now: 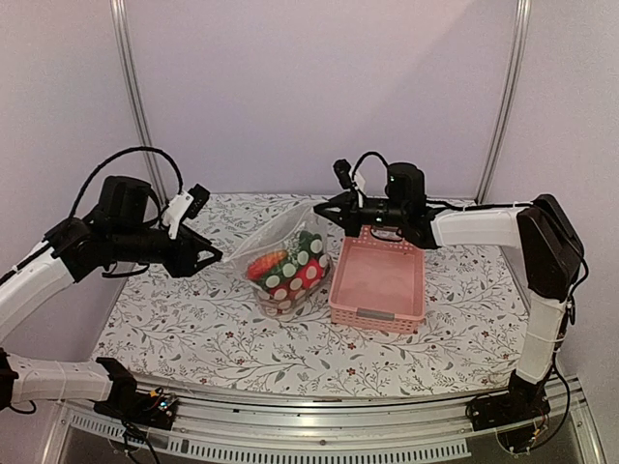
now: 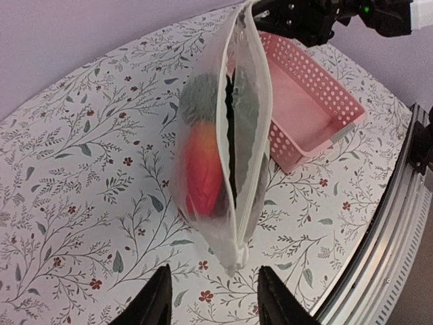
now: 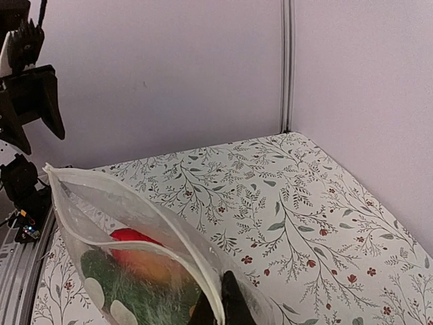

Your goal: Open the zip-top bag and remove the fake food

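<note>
The transparent zip-top bag [image 1: 282,259] with white dots hangs above the table, its mouth slightly parted. Inside it I see fake food: a red-orange piece [image 2: 203,172] and green pieces [image 1: 308,244]. My right gripper [image 1: 327,206] is shut on the bag's top corner, its fingertips [image 3: 229,306] pinching the rim [image 3: 203,284]. My left gripper [image 1: 215,255] is open and empty, just left of the bag's other corner [image 2: 241,261], which hangs free between and ahead of its fingers [image 2: 152,301]. The bag also shows in the right wrist view [image 3: 135,271].
A pink slotted basket [image 1: 379,283] stands empty on the flowered tablecloth, right of the bag; it shows in the left wrist view [image 2: 308,108] too. The metal rail [image 1: 319,425] runs along the table's near edge. Walls close the back and sides.
</note>
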Controlling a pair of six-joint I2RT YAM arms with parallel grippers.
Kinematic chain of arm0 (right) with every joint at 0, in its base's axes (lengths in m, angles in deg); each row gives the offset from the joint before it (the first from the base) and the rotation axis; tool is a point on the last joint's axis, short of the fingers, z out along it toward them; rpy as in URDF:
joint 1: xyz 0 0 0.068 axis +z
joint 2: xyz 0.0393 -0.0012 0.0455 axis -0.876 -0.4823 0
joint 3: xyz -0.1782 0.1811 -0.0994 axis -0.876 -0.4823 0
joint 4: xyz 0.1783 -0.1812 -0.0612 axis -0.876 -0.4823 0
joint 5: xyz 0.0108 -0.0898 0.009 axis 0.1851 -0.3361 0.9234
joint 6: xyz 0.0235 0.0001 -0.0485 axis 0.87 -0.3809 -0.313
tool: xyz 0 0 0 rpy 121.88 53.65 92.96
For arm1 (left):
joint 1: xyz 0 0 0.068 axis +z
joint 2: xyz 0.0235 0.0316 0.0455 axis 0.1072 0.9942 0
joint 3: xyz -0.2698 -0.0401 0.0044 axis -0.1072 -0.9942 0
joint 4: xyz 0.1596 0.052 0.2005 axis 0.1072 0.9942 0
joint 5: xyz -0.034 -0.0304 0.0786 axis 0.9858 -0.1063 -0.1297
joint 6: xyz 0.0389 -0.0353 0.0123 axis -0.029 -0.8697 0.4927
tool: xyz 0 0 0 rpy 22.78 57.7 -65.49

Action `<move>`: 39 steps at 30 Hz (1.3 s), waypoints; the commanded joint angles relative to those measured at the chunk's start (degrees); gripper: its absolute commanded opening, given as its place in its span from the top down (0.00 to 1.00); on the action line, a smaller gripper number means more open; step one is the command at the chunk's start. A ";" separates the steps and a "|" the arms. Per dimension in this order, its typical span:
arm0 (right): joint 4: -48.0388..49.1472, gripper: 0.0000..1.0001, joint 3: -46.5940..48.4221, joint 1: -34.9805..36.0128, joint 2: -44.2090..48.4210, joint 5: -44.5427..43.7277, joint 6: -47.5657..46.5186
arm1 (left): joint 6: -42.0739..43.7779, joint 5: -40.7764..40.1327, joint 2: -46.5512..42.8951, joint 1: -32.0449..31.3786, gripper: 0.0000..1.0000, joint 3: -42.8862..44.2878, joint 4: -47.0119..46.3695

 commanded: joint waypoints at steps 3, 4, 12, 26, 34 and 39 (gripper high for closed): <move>1.11 1.00 1.38 1.33 0.55 5.20 -2.02 | -2.06 3.32 2.79 -0.86 0.40 10.74 -4.61; 0.65 1.00 1.38 1.34 0.69 5.36 -2.46 | -2.64 3.06 4.13 -0.88 0.36 12.29 -4.24; -2.33 1.00 1.05 1.43 2.01 6.01 -5.24 | -1.37 1.23 19.67 -4.43 0.20 23.76 4.87; -4.03 1.00 -1.49 1.78 4.40 6.09 -6.99 | -1.74 -6.03 34.23 -5.70 0.47 30.44 6.54; -4.13 1.00 -2.12 1.78 4.98 5.25 -7.31 | -2.90 -2.73 35.81 -4.40 0.96 30.11 6.29; -2.11 1.00 1.89 1.97 1.90 4.09 -4.12 | -8.73 -1.03 30.63 -4.07 1.00 26.47 3.28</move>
